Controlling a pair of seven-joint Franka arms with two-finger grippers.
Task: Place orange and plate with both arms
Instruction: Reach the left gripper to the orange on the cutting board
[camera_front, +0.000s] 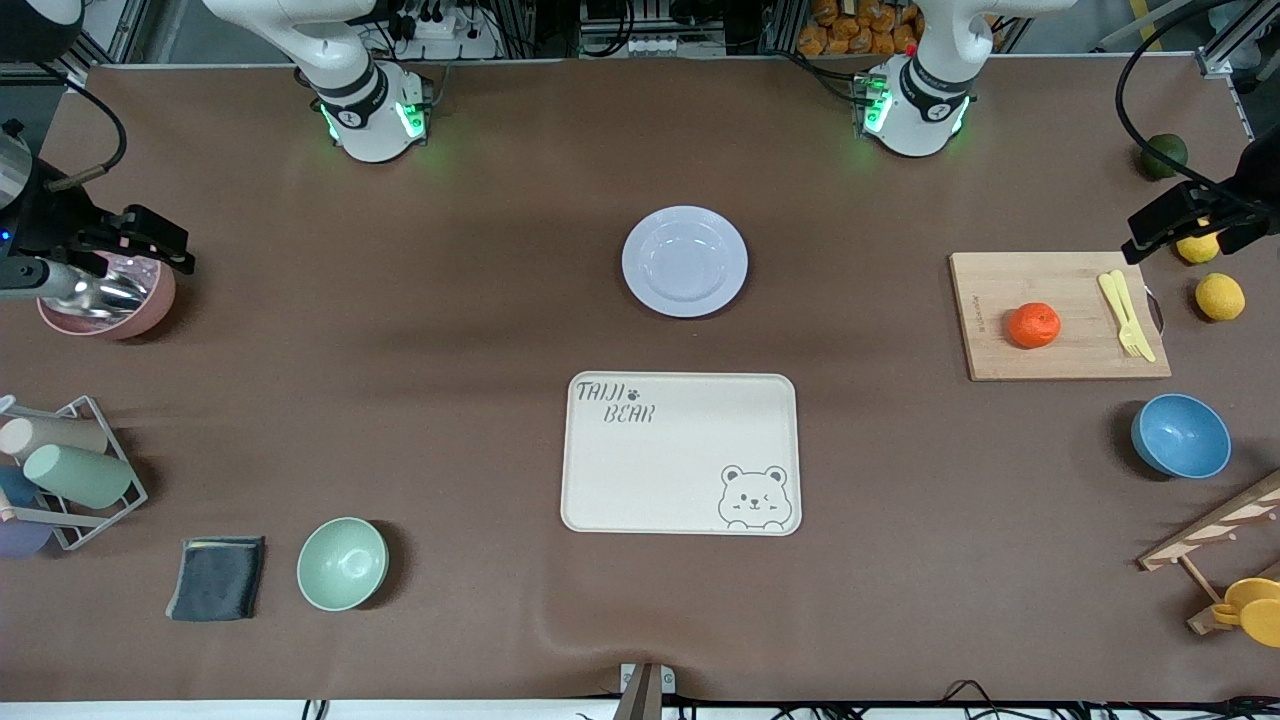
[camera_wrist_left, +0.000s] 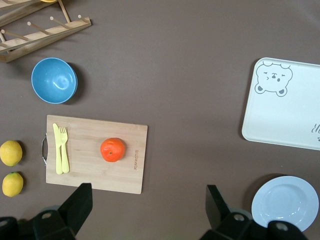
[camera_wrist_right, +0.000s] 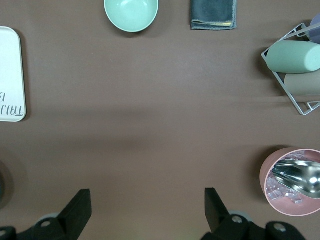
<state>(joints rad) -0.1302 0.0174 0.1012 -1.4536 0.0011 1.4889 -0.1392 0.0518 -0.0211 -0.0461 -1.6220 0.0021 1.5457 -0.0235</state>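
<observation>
Waiting high, both tools wide, empty | left tool (camera_wrist_left: 145, 212) over orange (camera_wrist_left: 113, 149), frame centre-left | right tool (camera_wrist_right: 145, 212) at frame bottom | plate (camera_front: 685, 261) upper-centre in front view

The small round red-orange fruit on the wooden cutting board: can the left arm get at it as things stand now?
Probably yes. The small round red-orange fruit lies bare on the wooden cutting board, apart from the yellow plastic fork and knife. The left gripper hangs open over that end of the table, holding nothing.
</observation>
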